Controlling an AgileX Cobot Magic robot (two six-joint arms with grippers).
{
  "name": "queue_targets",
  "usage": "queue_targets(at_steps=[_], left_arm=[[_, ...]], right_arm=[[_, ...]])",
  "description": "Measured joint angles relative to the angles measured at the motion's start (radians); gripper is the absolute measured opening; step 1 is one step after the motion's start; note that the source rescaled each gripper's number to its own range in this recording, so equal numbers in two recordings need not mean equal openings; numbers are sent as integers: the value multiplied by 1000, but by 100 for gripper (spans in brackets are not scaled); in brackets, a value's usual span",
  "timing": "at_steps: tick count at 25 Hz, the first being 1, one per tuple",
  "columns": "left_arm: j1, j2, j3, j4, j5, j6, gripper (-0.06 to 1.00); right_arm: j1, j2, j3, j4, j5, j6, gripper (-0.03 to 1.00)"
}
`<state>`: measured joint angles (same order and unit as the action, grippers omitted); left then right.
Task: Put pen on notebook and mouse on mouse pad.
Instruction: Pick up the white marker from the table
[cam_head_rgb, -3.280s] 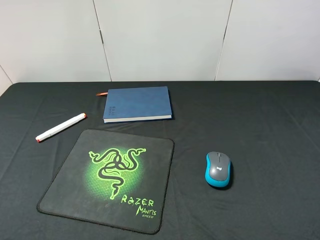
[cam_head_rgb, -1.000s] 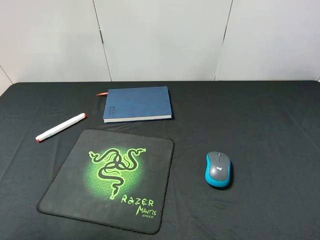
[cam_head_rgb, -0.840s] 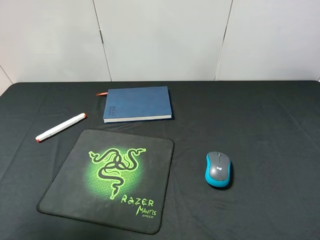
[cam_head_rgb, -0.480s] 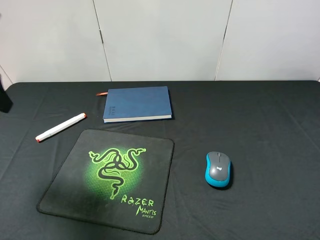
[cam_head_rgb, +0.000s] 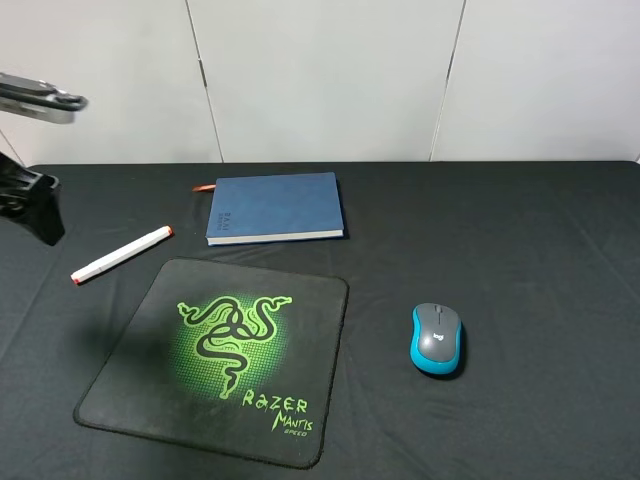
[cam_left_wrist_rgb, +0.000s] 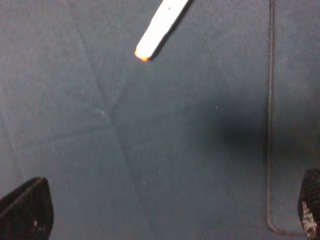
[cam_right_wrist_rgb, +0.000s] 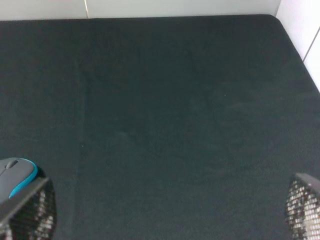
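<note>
The white pen lies diagonally on the black cloth, left of the dark blue notebook and above the black mouse pad with its green logo. The grey and blue mouse sits on the cloth to the right of the pad. My left arm pokes in at the left edge, beyond the pen. In the left wrist view my left gripper is open and empty over bare cloth, with the pen's tip ahead and the pad's edge beside it. My right gripper is open and empty, with the mouse beside one finger.
A black cloth covers the whole table, and a white panelled wall stands behind it. The right wrist view shows the table's far corner and edge. The right arm does not show in the exterior view.
My left arm has come into the exterior view from the left edge, towards the pen. Pen, notebook, mouse and mouse pad have not moved.
</note>
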<state>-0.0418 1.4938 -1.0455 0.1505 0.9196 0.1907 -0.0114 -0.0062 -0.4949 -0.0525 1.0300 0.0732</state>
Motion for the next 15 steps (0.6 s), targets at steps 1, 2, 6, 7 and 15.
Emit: queue_targets(at_steps=[1,2,6,7,15], left_arm=[[0,28,-14,0,-7,11,96],[0,56,-27,0,-12,24,96],[0,161,-60,1,-57,68,96],[0,184,-67,1,-71,76,96],[0,379,-83,1,-204,101,96]], right_arm=[[0,0,0,0,0,0,100],[0,0,0,0,0,0,100],[0,0,0,0,0,0,100],[0,0,0,0,0,0,100],[0,0,0,0,0,0,100]])
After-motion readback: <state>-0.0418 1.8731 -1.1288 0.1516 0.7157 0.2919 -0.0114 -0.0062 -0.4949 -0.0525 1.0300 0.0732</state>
